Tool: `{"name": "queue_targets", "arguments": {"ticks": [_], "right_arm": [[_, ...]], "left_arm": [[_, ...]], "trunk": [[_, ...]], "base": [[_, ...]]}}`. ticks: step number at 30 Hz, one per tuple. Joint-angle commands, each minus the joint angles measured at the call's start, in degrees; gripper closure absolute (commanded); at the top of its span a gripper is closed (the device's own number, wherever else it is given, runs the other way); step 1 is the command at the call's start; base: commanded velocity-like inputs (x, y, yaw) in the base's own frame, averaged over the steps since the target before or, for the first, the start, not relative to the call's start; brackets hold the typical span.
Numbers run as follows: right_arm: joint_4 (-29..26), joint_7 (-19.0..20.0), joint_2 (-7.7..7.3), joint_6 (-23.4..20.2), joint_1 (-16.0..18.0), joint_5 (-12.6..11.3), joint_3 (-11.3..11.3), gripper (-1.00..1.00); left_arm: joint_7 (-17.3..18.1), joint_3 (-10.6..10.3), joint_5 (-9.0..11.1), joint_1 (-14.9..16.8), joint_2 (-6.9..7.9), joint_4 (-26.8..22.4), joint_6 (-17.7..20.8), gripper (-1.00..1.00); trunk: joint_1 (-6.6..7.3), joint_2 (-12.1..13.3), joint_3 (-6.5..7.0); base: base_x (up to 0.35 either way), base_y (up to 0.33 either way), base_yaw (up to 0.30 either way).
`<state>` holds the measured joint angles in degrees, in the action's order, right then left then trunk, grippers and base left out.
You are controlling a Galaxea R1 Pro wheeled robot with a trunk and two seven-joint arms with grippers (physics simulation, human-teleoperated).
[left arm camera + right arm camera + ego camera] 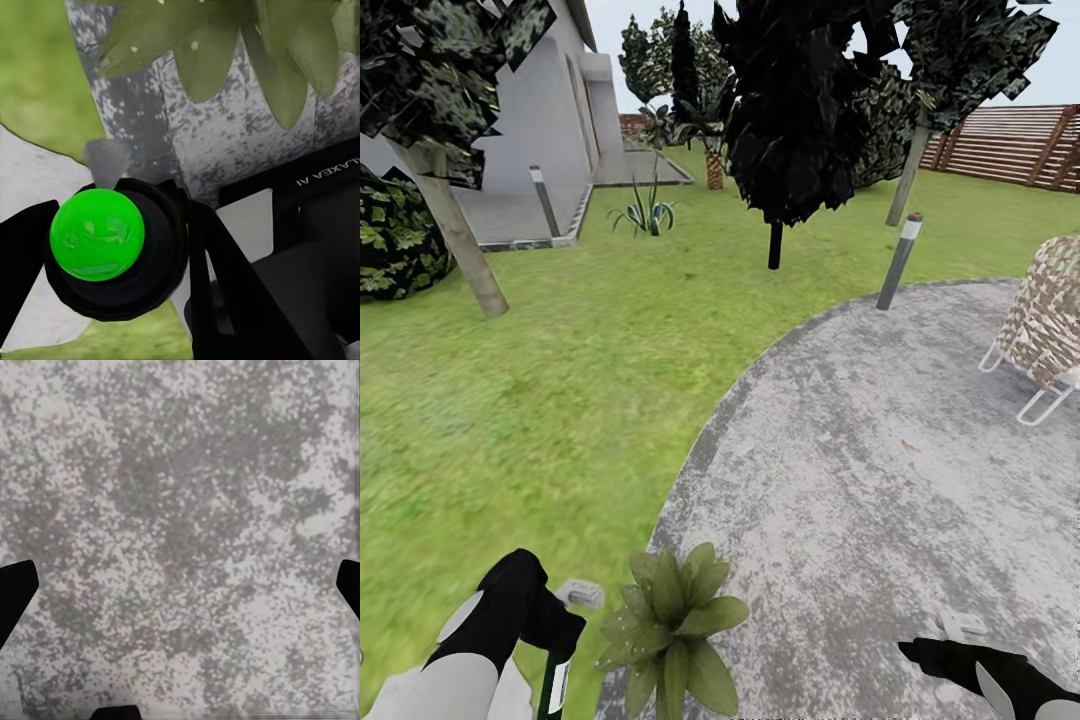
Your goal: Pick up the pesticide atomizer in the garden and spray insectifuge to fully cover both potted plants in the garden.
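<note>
Pesticide atomizer (553, 682) clamped between left gripper (556, 640) fingers — right gripper (180, 585) spread wide, nothing held.

grey patio (880, 450), potted plant (675, 625), chair (1045, 320)

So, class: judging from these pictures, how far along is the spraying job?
Done: the atomizer is picked up; the left gripper is shut on it, its spray head showing in the left wrist view.
In hand: it is held beside one potted plant at the patio edge. Some spray droplets are visible on the leaves, but full coverage cannot be judged.
Left: covering this plant and then the second one. The right gripper hangs open over paving.
</note>
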<state>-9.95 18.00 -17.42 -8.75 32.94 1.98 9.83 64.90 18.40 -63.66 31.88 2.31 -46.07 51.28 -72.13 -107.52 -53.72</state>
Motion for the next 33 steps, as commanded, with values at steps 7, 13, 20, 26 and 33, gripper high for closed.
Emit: {"name": "queue_targets", "arguments": {"ticks": [7,13,20,26,33], "right_arm": [[-0.1,0.3,0.02,-0.4,0.0,0.2,0.5,-1.00],[-0.1,0.3,0.02,-0.4,0.0,0.2,0.5,-1.00],[-0.2,0.3,0.02,-0.4,0.0,0.2,0.4,-1.00],[-4.2,0.3,0.02,-0.4,0.0,0.2,0.3,-1.00],[-6.5,0.3,0.02,-0.5,0.0,0.2,0.3,-1.00]], "left_arm": [[0.5,0.1,-2.2,0.0,0.06,-0.1,0.3,1.00],[0.4,0.2,-9.4,0.0,0.68,-0.1,0.2,1.00],[0.5,0.4,-9.6,0.0,3.24,-0.2,0.1,1.00],[0.6,0.2,-9.2,0.0,2.82,-0.2,0.1,1.00],[0.7,0.1,-8.9,0.3,-0.07,-0.7,0.1,1.00]], "trunk": [[0.01,0.0,-0.21],[0.01,0.0,-0.21],[0.01,0.0,-0.21],[0.01,0.0,-0.21],[0.01,0.0,-0.21]], "base": [[0.000,0.000,-0.068],[0.000,0.000,-0.001],[0.000,0.000,0.000],[0.000,0.000,0.000],[0.000,0.000,0.000]]}}
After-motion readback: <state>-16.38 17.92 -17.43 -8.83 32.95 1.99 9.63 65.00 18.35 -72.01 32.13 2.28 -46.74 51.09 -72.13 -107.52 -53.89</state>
